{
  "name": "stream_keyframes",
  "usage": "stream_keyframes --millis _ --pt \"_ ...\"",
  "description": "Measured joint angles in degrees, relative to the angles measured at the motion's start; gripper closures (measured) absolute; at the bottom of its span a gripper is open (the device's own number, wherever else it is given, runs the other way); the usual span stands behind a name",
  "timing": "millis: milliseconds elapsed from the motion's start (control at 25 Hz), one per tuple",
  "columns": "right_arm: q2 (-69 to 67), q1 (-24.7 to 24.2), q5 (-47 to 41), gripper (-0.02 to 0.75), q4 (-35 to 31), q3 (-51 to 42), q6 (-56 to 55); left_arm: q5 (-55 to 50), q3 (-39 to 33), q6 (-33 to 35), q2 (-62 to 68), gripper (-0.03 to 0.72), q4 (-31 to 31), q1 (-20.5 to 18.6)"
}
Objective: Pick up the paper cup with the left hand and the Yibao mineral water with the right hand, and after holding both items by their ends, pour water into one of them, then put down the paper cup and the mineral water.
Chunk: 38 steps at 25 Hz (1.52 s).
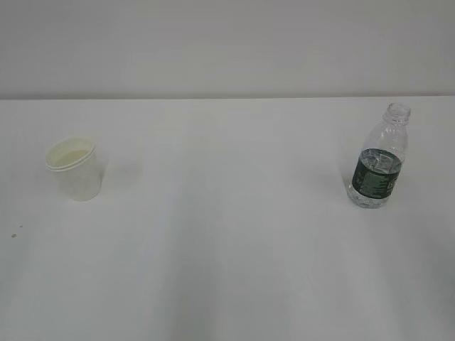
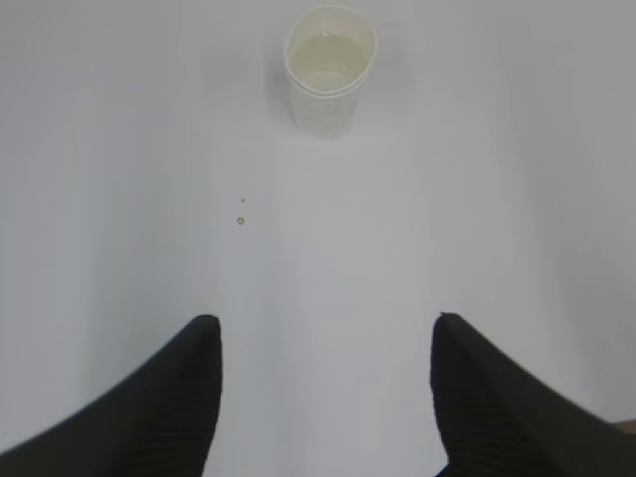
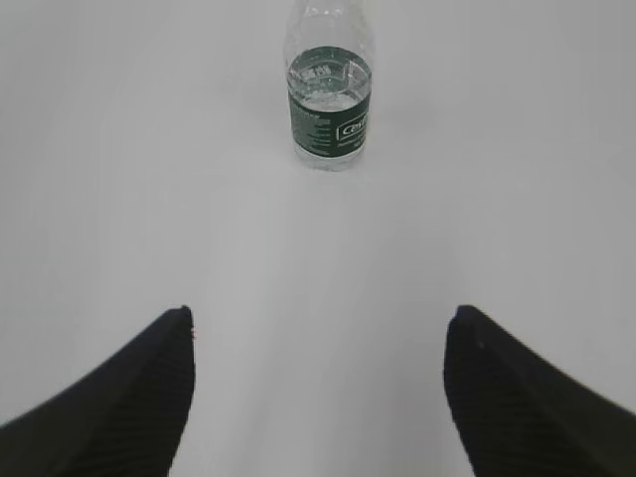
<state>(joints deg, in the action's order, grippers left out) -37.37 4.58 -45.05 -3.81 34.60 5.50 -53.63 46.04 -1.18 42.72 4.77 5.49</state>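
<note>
White table (image 1: 227,270) — paper cup (image 1: 74,168), bottle (image 1: 377,158) well apart

The counter (image 1: 227,270) is a plain white, matte surface that fills most of the exterior view and the whole background of both wrist views. Behind it stands a pale grey wall (image 1: 227,42); the two meet in a straight horizontal line across the upper part of the exterior view. Two small dark specks (image 2: 240,220) lie on the counter, one just above the other; they also appear near the left edge of the exterior view.
</note>
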Motion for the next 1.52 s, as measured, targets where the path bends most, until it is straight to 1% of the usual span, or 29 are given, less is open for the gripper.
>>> stream_keyframes --millis 320,560,800,1080,1240,1520 --pt "6.0 0.0 -0.3 0.148 0.2 0.0 0.3 1.0 0.0 0.1 -3.4 0.223 0.1 0.0" --pt "10.6 0.0 -1.7 0.148 0.3 0.0 0.3 2.0 0.0 1.2 -6.0 0.246 0.4 0.0" --pt "14.8 0.0 -3.6 0.147 0.3 0.1 0.4 2.0 0.0 1.2 -9.4 0.253 0.9 0.0" --pt "17.1 0.0 -4.1 0.148 0.4 0.1 0.5 2.0 0.0 1.2 -13.6 0.257 1.7 0.0" --pt "18.0 0.0 -4.4 0.148 0.4 0.1 0.5 2.1 0.0 2.7 -15.9 0.258 2.9 0.0" --pt "21.5 0.0 -4.6 0.148 0.4 0.1 0.5 2.5 0.0 2.8 -17.4 0.259 2.9 0.0"
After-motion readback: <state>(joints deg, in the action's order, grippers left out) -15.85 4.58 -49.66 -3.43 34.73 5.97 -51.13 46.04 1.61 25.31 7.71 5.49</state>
